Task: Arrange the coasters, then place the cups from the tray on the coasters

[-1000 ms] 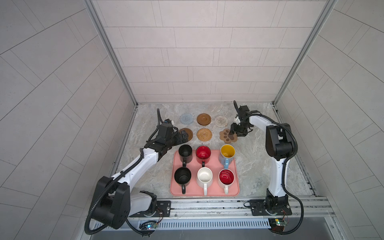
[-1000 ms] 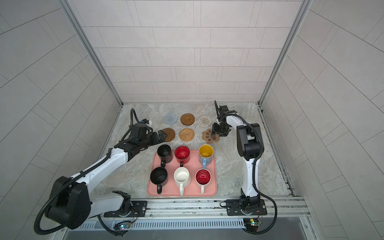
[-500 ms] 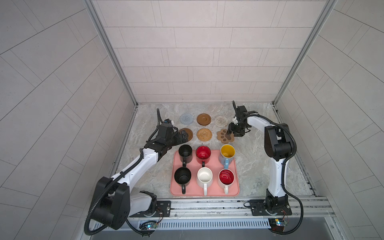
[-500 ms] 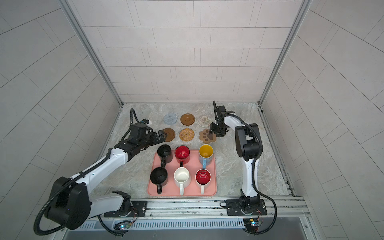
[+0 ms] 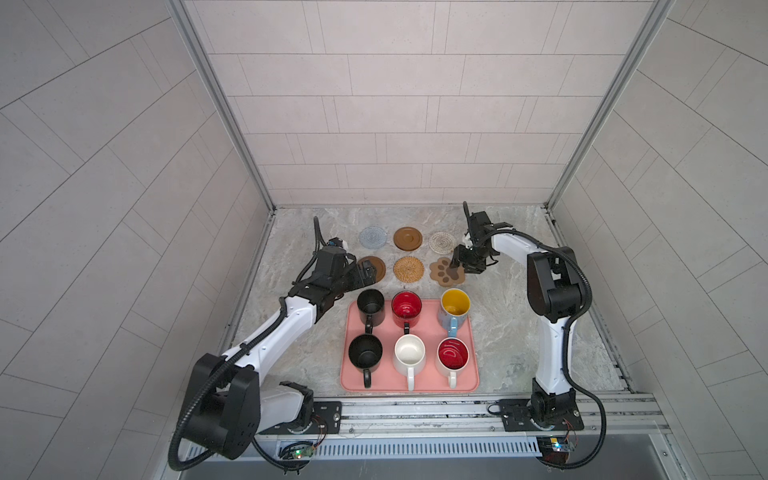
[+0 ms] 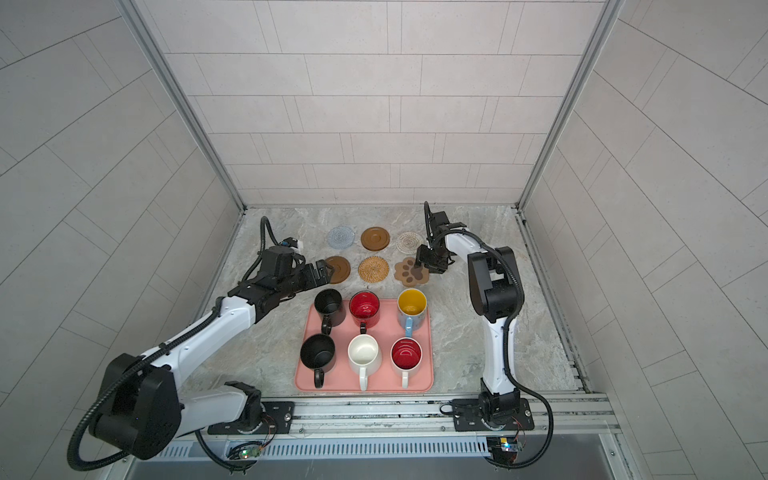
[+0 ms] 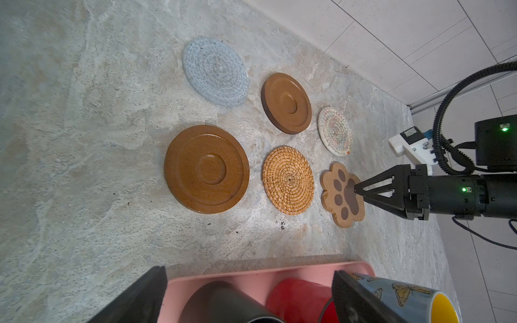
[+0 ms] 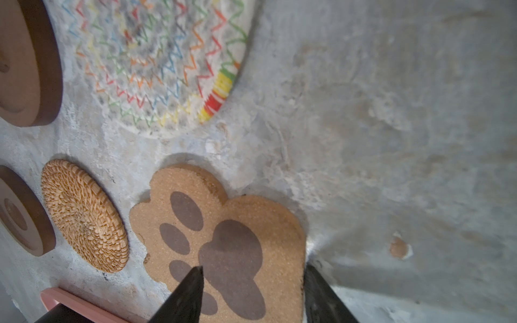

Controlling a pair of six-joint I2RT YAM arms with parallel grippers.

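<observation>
You have six coasters laid flat in two rows of three on the marble-patterned table [image 5: 498, 299], just beyond the tray [image 5: 428, 384]. The far row has a grey-blue woven round [image 5: 372, 237], a smooth brown disc [image 5: 407, 238] with ringed grooves, and a whitish woven round [image 5: 441, 242] stitched in coloured zigzags, with a red, yellow and green tab on its rim. The near row has a second grooved brown disc [image 5: 377, 267], a tan rattan spiral [image 5: 409, 269] and a grainy cork-like paw shape [image 5: 445, 272] with darker brown pads. Your right gripper [image 8: 253, 272] is at the paw, jaws about half spread and clamping nothing: one tip is over the big pad, the other is at the coaster's edge. Your left gripper [image 6: 325, 269] gapes wide and empty beside the near brown disc, above the tray's far left corner. The salmon-pink tray, low-rimmed with rounded corners, carries all six glossy handled mugs: two black [image 5: 370, 302] [image 5: 365, 351], one red [image 5: 406, 305], one white [image 5: 409, 352], one white with a red inside [image 5: 453, 352], and one light blue, butterfly-printed with a yellow inside [image 5: 455, 304].
</observation>
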